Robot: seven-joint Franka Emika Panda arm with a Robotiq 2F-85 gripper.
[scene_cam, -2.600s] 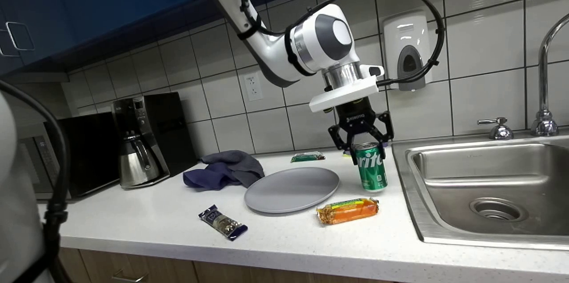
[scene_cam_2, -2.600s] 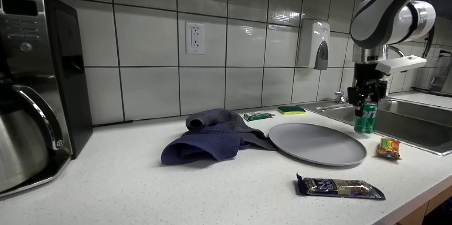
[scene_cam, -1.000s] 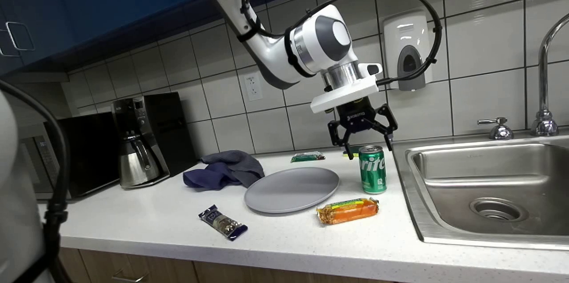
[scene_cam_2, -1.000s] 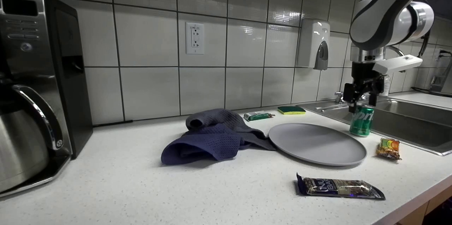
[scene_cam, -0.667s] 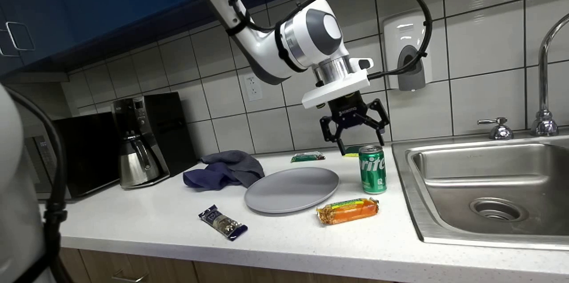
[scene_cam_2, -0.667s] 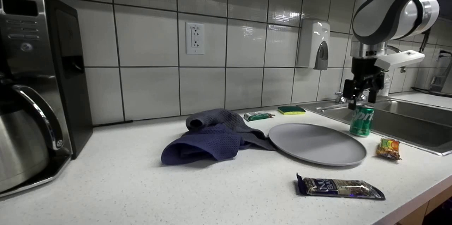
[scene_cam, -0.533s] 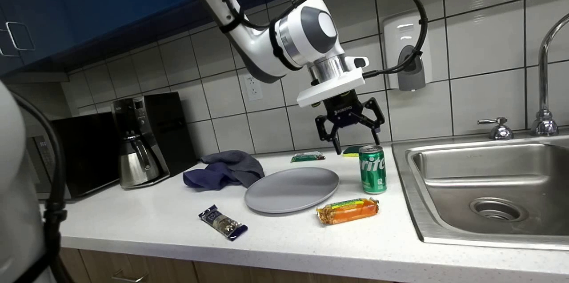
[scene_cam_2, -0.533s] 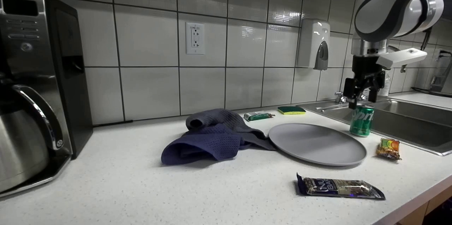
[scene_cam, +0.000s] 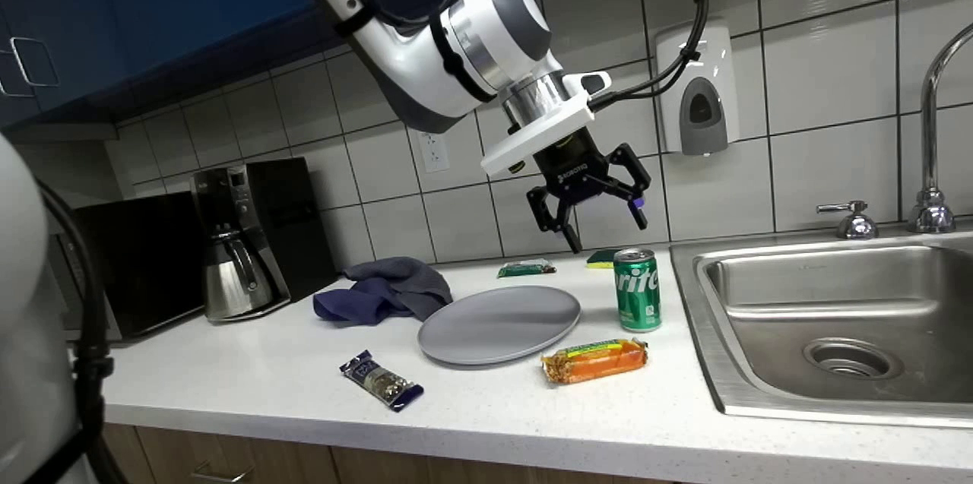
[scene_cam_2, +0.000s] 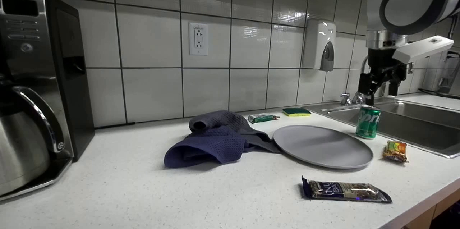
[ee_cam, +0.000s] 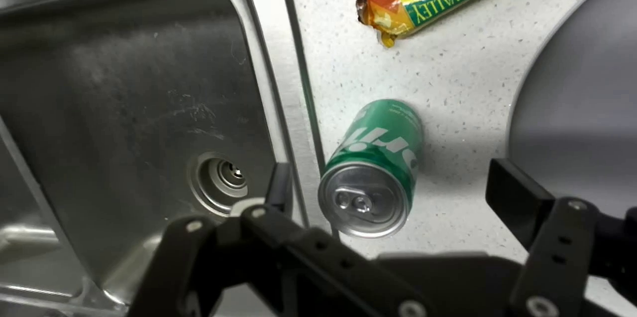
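One arm (scene_cam: 426, 66) slants downward, fingers (ee_cam: 520, 202) spread apart above the upright Sprite can (scene_cam: 637, 292).

Both exterior views face the tiled wall (scene_cam_2: 151, 35), sharing the counter (scene_cam_2: 125, 193); my wrist view peers down on the can (ee_cam: 372, 167), way closer.

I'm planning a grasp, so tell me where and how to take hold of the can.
Grip the can round its upper part, likely best from straight above: it stands upright, cylindrical, its top uncovered, and the open claw hangs higher.
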